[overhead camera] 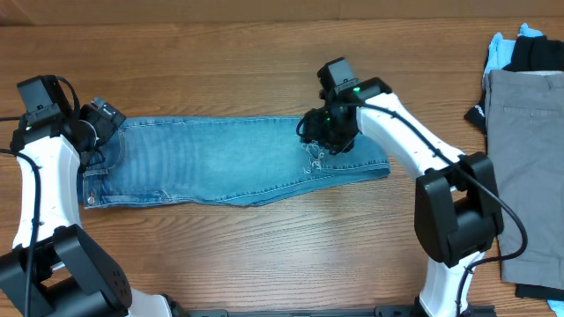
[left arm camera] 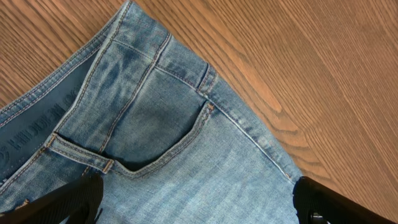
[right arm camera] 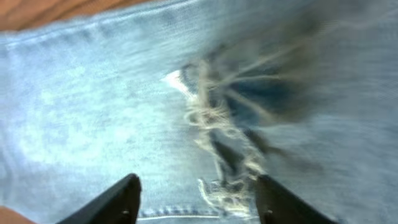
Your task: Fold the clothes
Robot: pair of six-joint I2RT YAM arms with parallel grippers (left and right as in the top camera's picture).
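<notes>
One jeans [overhead camera: 220,163] lies mid-desk [overhead camera: 264,62]; grey trousers [overhead camera: 524,158], black garment [overhead camera: 539,55] and sky-blue garment [overhead camera: 500,48] sit at its right edge. Left claw [left arm camera: 196,199] and right claw [right arm camera: 196,199] are both released.

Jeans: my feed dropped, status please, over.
Left claw open over pocket. Right claw open over frayed hem. Jeans flat, leg ends doubled back. Grey trousers off to side, apart.

Robot lab bench: brown wood-grain tabletop [overhead camera: 264,53], white-and-black cabled left arm [overhead camera: 40,189] and right arm [overhead camera: 403,132] at its edge.
</notes>
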